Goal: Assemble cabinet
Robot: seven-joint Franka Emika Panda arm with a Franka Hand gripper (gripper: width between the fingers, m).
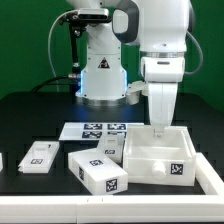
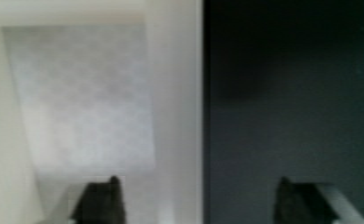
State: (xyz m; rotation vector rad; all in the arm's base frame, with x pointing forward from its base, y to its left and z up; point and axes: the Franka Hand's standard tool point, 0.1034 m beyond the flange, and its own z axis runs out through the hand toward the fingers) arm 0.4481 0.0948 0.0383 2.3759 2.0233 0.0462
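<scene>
The cabinet (image 1: 158,157) is a large white open box frame with a tag on its front wall, at the front of the exterior view's right. My gripper (image 1: 160,123) hangs straight down over the cabinet's far wall. In the wrist view the gripper (image 2: 204,205) is open, with its two dark fingertips (image 2: 104,200) wide apart. One fingertip lies over the white cabinet (image 2: 90,100), the other over the dark table. The cabinet wall's edge runs between them. Nothing is held.
Three smaller white tagged blocks (image 1: 100,170) (image 1: 40,157) lie on the black table at the exterior view's left of the cabinet. The marker board (image 1: 100,130) lies behind them. A white strip (image 1: 208,178) lies beside the cabinet's right. The robot base (image 1: 100,75) stands at the back.
</scene>
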